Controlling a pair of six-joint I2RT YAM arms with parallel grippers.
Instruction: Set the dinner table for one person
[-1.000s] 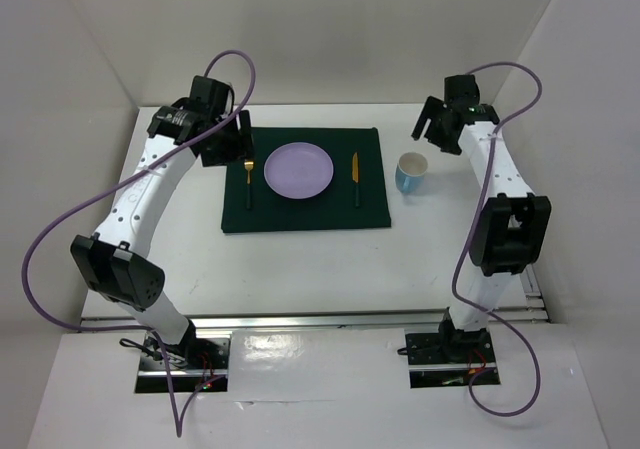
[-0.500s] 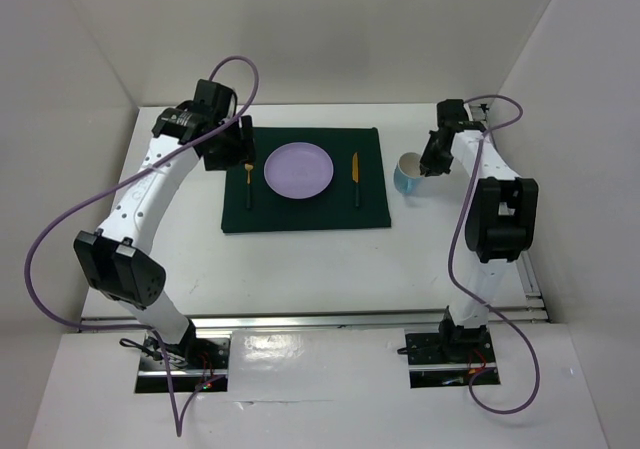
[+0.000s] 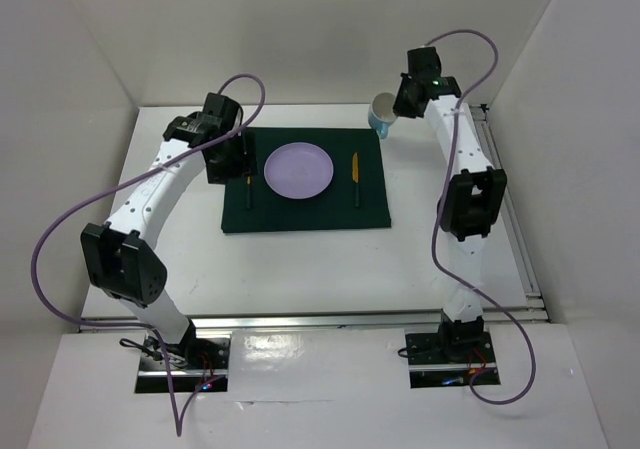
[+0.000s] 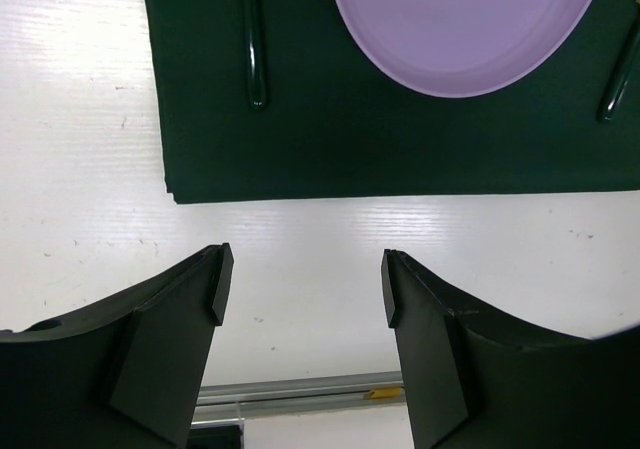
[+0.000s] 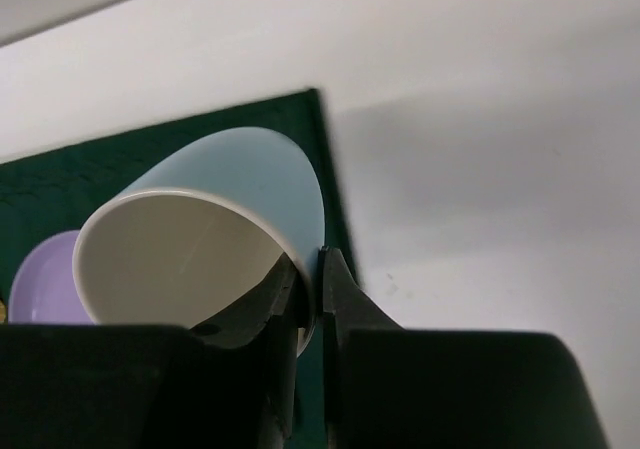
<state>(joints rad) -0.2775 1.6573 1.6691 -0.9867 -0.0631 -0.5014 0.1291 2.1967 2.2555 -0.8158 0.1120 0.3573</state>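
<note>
two black fingers [image 5: 347, 307] of the right gripper [image 5: 312, 289] pinch the thin rim of a smooth pale-blue cup [image 5: 230, 189], tilted aloft over the far right corner of the green cloth [image 3: 300, 214]. placing it seems the step in hand: it wants lowering upright onto the cloth just beyond the knife's tip. the left gripper [image 4: 305, 269] hangs spread and empty above the matte white dinner table.

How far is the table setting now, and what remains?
Done: the green cloth lies on the dinner table with the purple plate, the fork left of it and the knife right of it. In hand: the right tool pinches the blue cup by its rim, tilted. Remaining: setting the cup down. The left tool is open.
</note>
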